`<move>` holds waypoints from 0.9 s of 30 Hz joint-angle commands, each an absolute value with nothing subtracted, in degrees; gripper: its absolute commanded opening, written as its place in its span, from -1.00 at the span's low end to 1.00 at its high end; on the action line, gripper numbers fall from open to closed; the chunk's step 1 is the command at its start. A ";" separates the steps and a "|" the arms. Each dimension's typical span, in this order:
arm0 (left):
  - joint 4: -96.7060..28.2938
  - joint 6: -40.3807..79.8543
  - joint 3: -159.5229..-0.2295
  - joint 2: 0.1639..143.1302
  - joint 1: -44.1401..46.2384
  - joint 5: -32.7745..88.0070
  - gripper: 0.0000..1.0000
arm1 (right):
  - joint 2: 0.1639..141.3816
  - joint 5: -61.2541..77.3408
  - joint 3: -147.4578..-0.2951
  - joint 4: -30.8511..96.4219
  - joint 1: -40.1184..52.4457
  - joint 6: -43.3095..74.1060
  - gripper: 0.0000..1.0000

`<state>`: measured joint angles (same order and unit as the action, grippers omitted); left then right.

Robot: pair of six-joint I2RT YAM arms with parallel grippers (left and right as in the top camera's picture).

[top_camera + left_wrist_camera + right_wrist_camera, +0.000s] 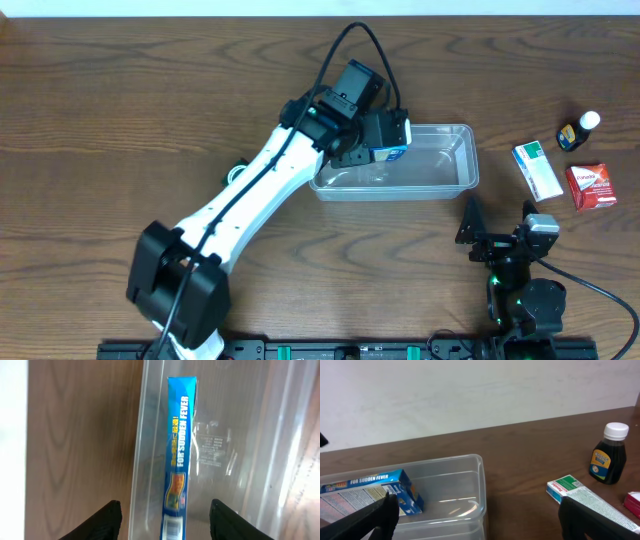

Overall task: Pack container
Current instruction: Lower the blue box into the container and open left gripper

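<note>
The clear plastic container stands right of the table's middle. It also shows in the left wrist view and the right wrist view. A blue carton marked "FOR SUDDEN FEVER" stands on its narrow edge inside the container's left end. My left gripper hovers over it, half open and closing, with its fingers on both sides and not touching the carton. My right gripper is open and empty near the front edge, below the container's right end.
A green and white box, a red box and a small brown bottle with a white cap lie on the table to the right of the container.
</note>
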<state>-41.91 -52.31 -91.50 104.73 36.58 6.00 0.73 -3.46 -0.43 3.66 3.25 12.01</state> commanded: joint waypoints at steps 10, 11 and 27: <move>-40.93 -51.35 -92.09 106.28 36.45 10.11 -0.88 | 0.49 -4.08 -0.32 3.88 3.03 12.80 0.98; -40.69 -51.35 -92.09 106.72 36.45 10.11 -0.88 | 0.49 -4.08 -0.32 3.88 3.03 12.78 0.99; -31.48 -49.74 -92.09 111.79 36.25 5.87 -0.88 | 0.49 -4.08 -0.32 3.88 3.03 12.78 0.98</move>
<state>-32.29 -51.07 -91.53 111.13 36.58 8.14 0.73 -3.46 -0.43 3.66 3.25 12.01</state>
